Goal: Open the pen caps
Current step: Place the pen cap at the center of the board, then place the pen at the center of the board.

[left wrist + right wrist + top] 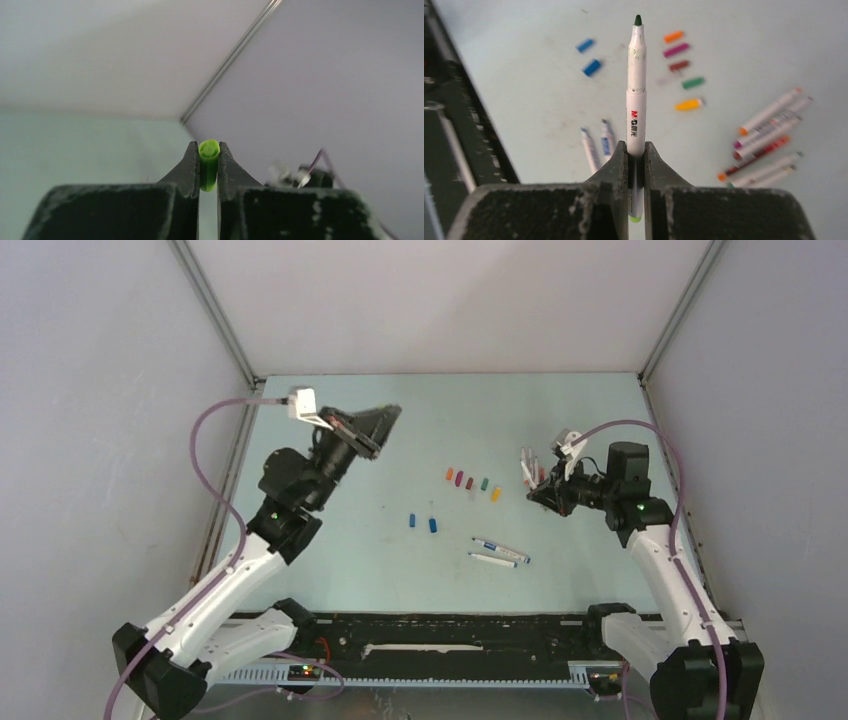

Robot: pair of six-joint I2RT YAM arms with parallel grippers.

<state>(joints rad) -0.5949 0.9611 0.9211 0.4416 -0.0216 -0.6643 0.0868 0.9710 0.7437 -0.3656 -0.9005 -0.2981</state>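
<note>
**Green cap off, pen tip bare**

Far left of the row of loose caps (470, 482), your left end effector (208, 147) is pinched shut on a green cap (209, 167), raised off the counter (400, 460); right of that row, your right end effector (636, 150) clamps a white pen (636, 90), green tip exposed.

The table (400, 440) is pale green, with grey walls (100, 390) around it. Two white pens (589, 150) with blue tips lie side by side near a black strip (450, 635) at the front edge. A bunch of white pens (769, 125) lies off to the right. One more white pen (636, 100) has a green tip.
</note>
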